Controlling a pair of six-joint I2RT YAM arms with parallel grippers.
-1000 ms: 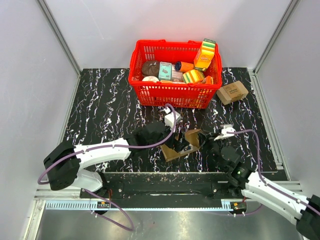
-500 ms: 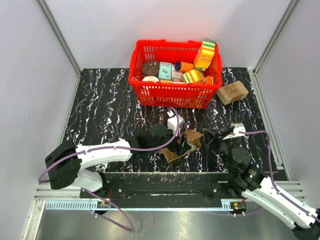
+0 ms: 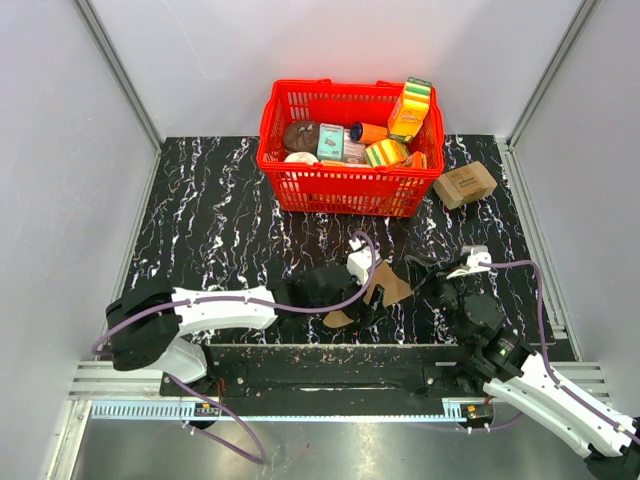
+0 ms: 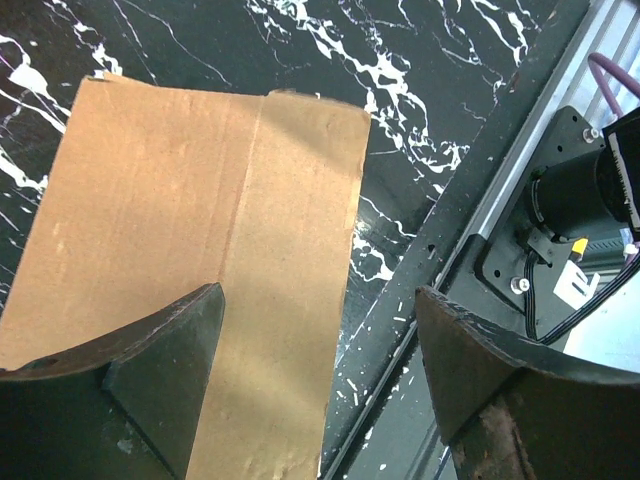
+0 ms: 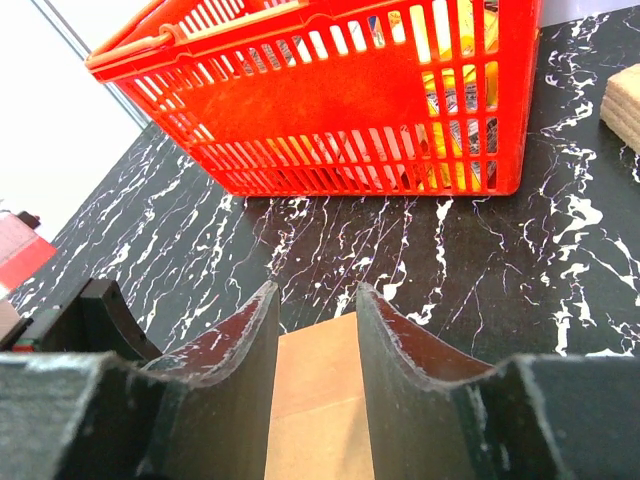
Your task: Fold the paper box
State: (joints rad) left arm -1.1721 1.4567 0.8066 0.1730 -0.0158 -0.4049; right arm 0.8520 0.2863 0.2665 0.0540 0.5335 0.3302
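The paper box [image 3: 393, 288] is plain brown cardboard near the table's front edge, between my two grippers and partly hidden by the left one. My left gripper [image 3: 370, 292] is over it. In the left wrist view the left gripper [image 4: 320, 340] is wide open, with a flat creased panel of the box [image 4: 200, 200] under its left finger [image 4: 165, 350]. My right gripper [image 3: 428, 277] is just right of the box. In the right wrist view the right gripper [image 5: 315, 300] has its jaws a narrow gap apart, and a box flap [image 5: 315, 400] shows in that gap.
A red basket [image 3: 345, 190] full of groceries stands at the back middle, and it also shows in the right wrist view [image 5: 330, 110]. A small printed brown carton [image 3: 465, 184] lies to its right. The metal rail and arm base [image 4: 560, 220] are just beyond the box's near edge.
My left arm has reached further right over the box, which now lies flatter and further right. My right gripper drew back to the right, then stayed still.
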